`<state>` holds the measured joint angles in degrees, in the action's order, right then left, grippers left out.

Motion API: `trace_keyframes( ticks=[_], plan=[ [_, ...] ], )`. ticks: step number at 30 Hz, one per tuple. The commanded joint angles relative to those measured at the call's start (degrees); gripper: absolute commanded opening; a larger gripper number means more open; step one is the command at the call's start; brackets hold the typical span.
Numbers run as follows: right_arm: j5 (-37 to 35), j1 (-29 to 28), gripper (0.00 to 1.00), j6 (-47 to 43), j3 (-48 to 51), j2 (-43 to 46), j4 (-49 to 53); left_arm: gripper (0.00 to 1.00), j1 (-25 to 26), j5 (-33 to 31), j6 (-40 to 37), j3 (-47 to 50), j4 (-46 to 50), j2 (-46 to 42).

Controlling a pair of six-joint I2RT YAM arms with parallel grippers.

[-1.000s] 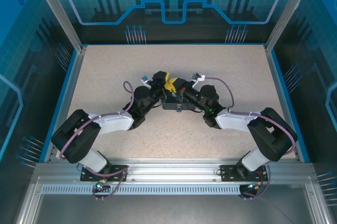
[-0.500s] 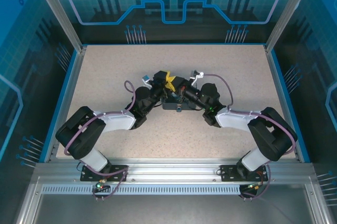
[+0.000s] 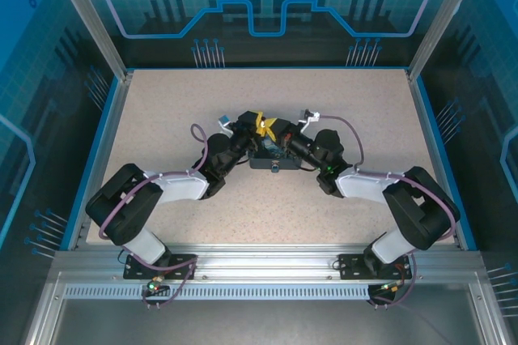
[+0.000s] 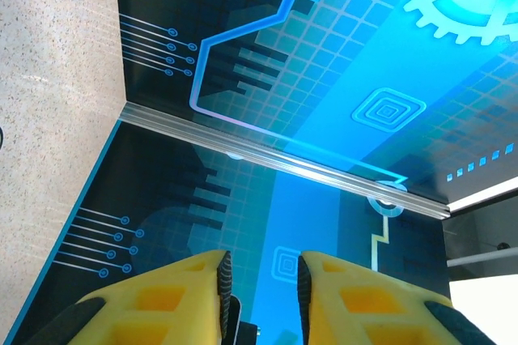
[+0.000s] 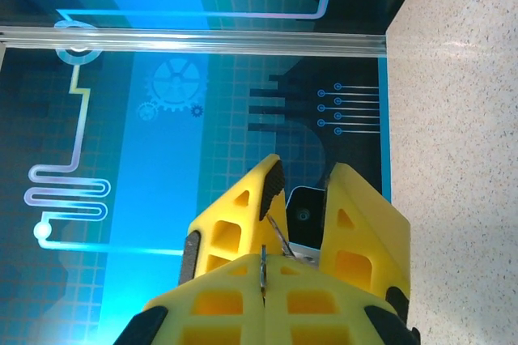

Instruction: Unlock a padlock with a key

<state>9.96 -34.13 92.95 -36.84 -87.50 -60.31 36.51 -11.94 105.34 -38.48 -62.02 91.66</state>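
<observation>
Speckled beige surface (image 3: 162, 118) with a grainy, stone-like finish sits inside glossy blue walls (image 3: 267, 5) printed with grids, gears and circuit lines and edged in brushed aluminium rail. Both arms bend inward and meet near the middle, just above a dark rectangular block (image 3: 263, 163) lying on the surface. In the right wrist view the right claw (image 5: 265, 262) has its blocky yellow plastic fingers pressed together, with the key (image 5: 264, 274), a thin dark metal sliver, pinched in the seam. Just beyond it, the padlock (image 5: 306, 217) shows as a small dark body with a pale metal face and a round spot, set between two more yellow fingers. In the left wrist view the left claw (image 4: 263, 268) has ribbed black pads facing each other across a narrow gap. I cannot tell whether they press on the padlock or only flank it.
</observation>
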Motion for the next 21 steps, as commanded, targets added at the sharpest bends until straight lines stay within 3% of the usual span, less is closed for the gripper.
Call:
trace_keyframes(
  ticks=[1, 21],
  plan=[
    [0.7, 0.8, 0.00, -1.1, 0.9, 2.0, -1.9, 0.28, -0.3, 0.7, 0.5, 0.6, -4.2, 0.8],
    [1.1, 1.5, 0.00, -1.1, 1.9, 2.9, -1.7, 0.08, -0.4, 0.9, -0.6, 0.0, -4.6, 1.4]
  ],
)
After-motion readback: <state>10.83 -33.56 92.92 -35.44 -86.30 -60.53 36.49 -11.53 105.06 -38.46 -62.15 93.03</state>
